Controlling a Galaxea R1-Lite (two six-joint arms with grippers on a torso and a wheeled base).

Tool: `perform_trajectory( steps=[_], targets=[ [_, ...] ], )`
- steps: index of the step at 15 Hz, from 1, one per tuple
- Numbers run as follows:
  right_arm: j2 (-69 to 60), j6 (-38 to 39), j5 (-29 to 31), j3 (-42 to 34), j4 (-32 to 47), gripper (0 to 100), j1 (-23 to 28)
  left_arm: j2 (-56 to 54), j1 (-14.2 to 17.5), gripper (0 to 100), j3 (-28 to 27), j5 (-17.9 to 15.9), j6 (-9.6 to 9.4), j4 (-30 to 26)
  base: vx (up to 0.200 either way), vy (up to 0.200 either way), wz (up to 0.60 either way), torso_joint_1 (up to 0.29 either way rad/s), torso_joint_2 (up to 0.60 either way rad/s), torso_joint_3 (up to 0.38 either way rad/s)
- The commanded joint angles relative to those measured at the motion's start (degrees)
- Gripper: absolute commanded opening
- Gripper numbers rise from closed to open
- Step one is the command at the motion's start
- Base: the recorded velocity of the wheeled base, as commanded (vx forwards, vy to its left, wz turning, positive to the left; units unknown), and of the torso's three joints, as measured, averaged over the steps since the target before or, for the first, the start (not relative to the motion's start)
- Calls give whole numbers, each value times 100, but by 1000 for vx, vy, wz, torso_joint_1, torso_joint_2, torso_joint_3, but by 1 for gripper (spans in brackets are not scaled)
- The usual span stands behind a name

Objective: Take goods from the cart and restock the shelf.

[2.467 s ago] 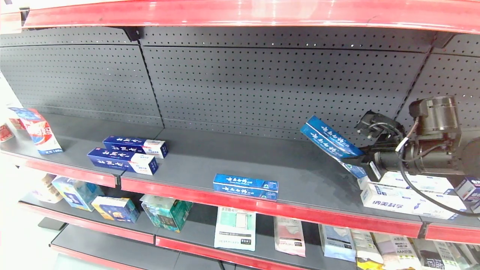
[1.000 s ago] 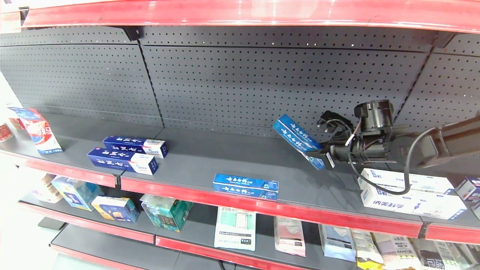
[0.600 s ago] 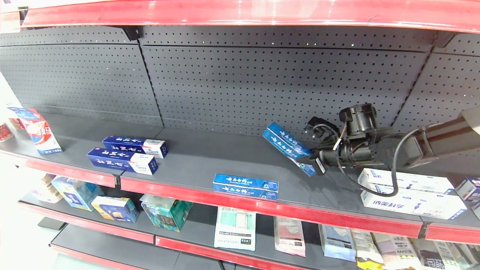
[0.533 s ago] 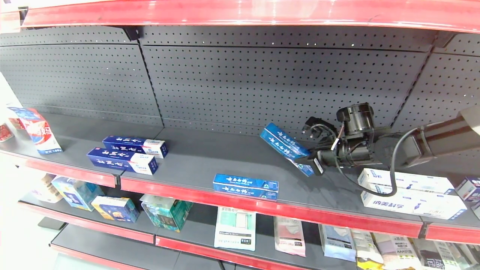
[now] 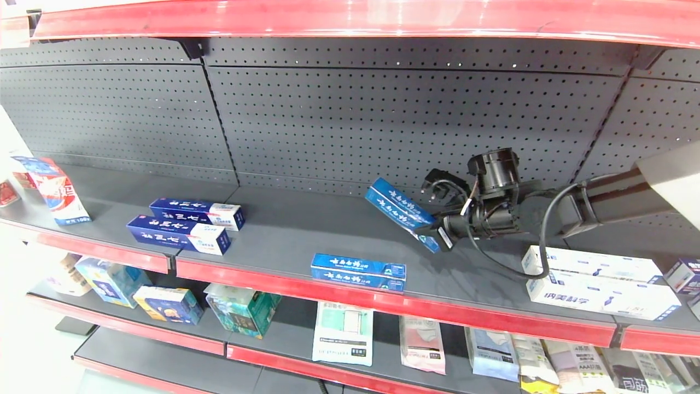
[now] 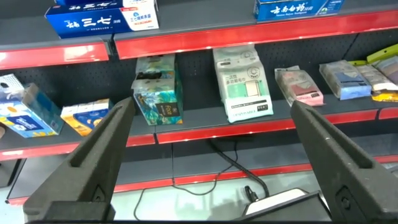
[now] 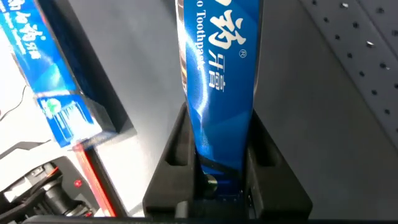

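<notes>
Placing step in hand. My right gripper is clamped on a blue toothpaste box, which is tilted above the shelf, behind and right of the lying box. I judge the next move: lower, level, release. Left gripper fingers are apart, holding nothing.

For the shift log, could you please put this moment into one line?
right pincer: shut on blue toothpaste box, tilted over shelf | left pincer: open, empty | box: not yet set down
</notes>
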State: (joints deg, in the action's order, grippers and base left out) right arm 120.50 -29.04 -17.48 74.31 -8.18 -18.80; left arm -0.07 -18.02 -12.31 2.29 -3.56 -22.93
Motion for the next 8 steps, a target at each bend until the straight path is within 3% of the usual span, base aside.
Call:
perform_trajectory(
  steps=[1,8],
  targets=[
    [166,-23,-1,145,-8,0,-115,7,0,100,1,8,4,-1,0,0,0,0,0,0],
    [342,-506,17,285,45,0,-317,7,9,100,1,8,-4,-1,0,0,0,0,0,0]
  ],
)
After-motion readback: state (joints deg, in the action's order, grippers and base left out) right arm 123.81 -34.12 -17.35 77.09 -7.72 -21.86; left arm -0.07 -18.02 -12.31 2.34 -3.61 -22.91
